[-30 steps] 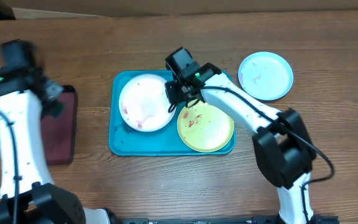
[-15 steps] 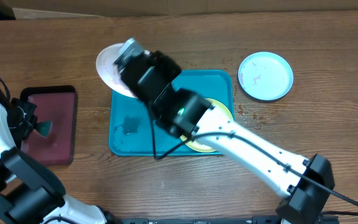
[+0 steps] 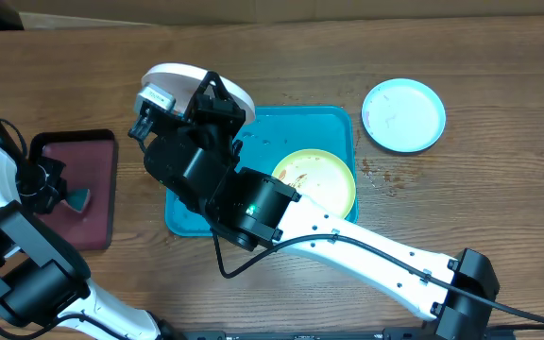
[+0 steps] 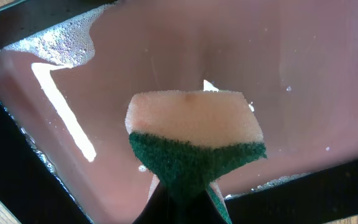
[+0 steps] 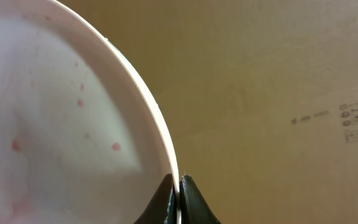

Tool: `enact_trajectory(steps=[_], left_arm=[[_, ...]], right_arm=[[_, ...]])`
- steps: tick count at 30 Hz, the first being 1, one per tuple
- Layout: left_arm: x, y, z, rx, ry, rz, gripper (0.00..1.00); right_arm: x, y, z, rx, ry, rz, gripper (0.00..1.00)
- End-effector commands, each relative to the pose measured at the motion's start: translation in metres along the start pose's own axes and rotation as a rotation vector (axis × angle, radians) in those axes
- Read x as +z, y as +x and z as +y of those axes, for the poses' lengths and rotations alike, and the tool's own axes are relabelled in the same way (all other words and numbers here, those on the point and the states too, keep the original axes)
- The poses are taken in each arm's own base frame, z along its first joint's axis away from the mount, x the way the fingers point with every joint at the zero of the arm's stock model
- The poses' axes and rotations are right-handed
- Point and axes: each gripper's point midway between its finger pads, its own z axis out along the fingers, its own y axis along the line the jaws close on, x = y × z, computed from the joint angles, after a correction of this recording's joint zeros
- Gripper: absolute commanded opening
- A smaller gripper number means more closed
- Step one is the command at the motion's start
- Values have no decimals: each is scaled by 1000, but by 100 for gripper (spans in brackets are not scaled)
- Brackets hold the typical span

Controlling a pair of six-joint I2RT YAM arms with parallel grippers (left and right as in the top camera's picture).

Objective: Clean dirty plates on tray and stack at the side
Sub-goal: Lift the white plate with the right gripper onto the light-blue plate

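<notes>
Plates, three small round plastic ones, lie in different places in the overhead view. The white plate [image 3: 189, 81] is lifted over the far left corner of the large turquoise rectangular plastic tray [image 3: 319, 127], with the right arm's black wrist beneath it. The yellow-green plate [image 3: 314, 184], streaked reddish-brown, lies flat in the tray's right half. The light blue plate [image 3: 403, 114] sits on the wooden table [image 3: 499, 57], just beyond the tray's right edge. At the left, the left arm reaches over a smaller dark maroon black-rimmed tray [image 3: 88, 217].

From the left wrist, the left fingers [image 4: 157, 208] are clamped on a pale foam sponge with a green scouring layer [image 4: 191, 124], held above the wet maroon tray floor, where suds gather along the rim.

From the right wrist, the right fingers [image 5: 166, 202] are pinched together on the white plate's thin rim. Pinkish spots mark the plate's surface, and brown cardboard [image 5: 278, 74] fills the background.
</notes>
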Motion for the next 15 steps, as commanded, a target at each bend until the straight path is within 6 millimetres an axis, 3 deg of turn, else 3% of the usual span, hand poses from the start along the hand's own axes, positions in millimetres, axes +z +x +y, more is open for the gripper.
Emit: enact_trajectory(steps=[1,4,8,13,15], left_arm=[[4,2,2,16,-4,17,4],[4,3,1,16,-1,21,4],[4,3,1,16,1,23,4],[4,3,1,16,1,23,4],[4,3,1,16,1,24,4]], right_arm=[[4,8,-24,73,48,33,4],[16,18,-28,164,53,57,4],[44,51,-28,415,37,126,4],[78,94,23,704,-312,232,4],[90,118,35,847,-449,314,4]])
